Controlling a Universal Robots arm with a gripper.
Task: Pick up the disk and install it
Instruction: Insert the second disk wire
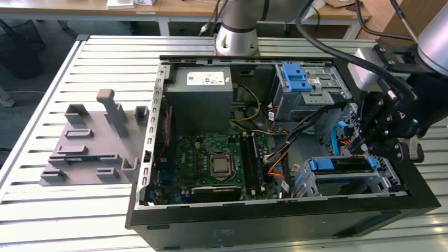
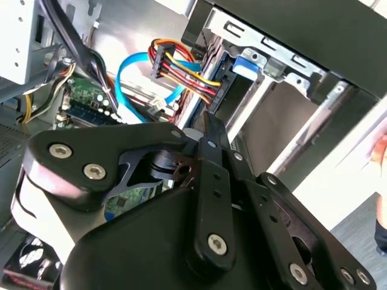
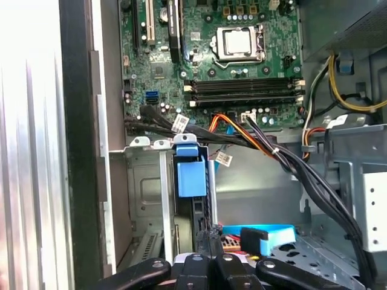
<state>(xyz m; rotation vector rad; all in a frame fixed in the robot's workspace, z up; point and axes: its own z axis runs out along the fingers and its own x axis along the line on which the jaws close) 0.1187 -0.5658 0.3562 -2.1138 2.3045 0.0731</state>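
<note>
Claw [image 1: 364,149] sits low inside the open computer case [image 1: 280,231], fingers together, just beside the end of the disk [image 1: 343,167] seated in its drive cage; blue data cable [image 2: 130,75] and bundled wires [image 3: 284,157] crowd alongside.

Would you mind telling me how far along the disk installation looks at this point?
Mostly done, it seems. The disk, with its blue carrier, already sits in the drive cage at the computer case's corner on the exterior view's right. In hand: the end effector hovers right beside that cage, close to the disk's end. Left: I cannot tell whether the disk is fully seated or its cables connected.
</note>
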